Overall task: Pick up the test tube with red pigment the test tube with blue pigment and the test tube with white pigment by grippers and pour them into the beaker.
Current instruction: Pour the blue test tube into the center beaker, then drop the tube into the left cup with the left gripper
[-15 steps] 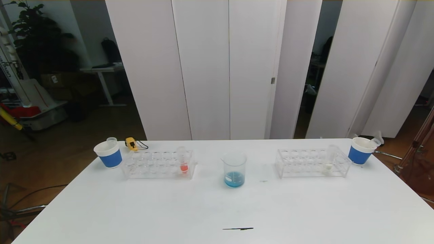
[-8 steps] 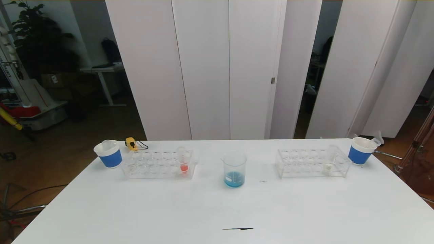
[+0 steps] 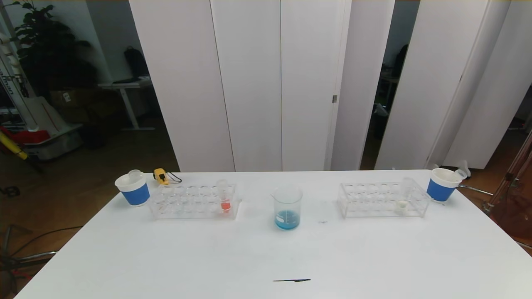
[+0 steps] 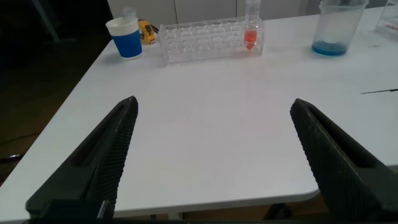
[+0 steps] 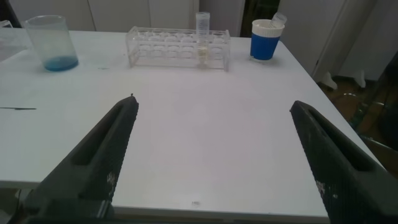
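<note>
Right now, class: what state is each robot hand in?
Left hand: open, holding nothing, hanging at the white table's near edge.
Right hand: open, holding nothing, also at the near edge.

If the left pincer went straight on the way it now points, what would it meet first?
Probably the left rack holding the red tube. The open left pincer hangs at the table's near edge, with only bare tabletop between; depth is unclear.
</note>
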`<state>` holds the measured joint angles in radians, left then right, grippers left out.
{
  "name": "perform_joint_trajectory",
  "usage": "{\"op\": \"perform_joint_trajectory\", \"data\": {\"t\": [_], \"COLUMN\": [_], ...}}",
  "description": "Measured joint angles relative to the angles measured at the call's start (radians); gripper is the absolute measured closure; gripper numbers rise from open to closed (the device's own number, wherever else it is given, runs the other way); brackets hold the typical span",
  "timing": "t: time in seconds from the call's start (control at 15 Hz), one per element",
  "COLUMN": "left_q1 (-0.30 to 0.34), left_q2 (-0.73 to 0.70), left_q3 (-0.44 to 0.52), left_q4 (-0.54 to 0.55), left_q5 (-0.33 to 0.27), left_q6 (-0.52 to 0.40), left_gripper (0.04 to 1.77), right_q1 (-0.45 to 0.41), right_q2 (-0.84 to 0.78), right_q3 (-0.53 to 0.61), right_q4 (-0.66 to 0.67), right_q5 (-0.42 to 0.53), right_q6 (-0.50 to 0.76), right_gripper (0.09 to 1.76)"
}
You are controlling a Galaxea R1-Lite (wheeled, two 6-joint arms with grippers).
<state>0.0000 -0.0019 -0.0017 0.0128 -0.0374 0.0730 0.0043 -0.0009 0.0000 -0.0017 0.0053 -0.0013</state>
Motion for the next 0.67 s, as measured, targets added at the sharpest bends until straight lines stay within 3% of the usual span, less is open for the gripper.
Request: {"op": "perform_joint_trajectory", "data": {"t": [0.67], "left_q1": [0.0], "left_q2": [0.002], "left_q3": [-0.005], "left_q4": [-0.041], "left_q5": [0.001], "left_q6": [0.004], "left_gripper": [0.06], "right_q1": [0.0], "right_q2": [0.0], "right_q3": [0.0], "right_q4": [0.0], "right_q5": [0.0], "right_q6": [0.0], "right_gripper": [0.1]}}
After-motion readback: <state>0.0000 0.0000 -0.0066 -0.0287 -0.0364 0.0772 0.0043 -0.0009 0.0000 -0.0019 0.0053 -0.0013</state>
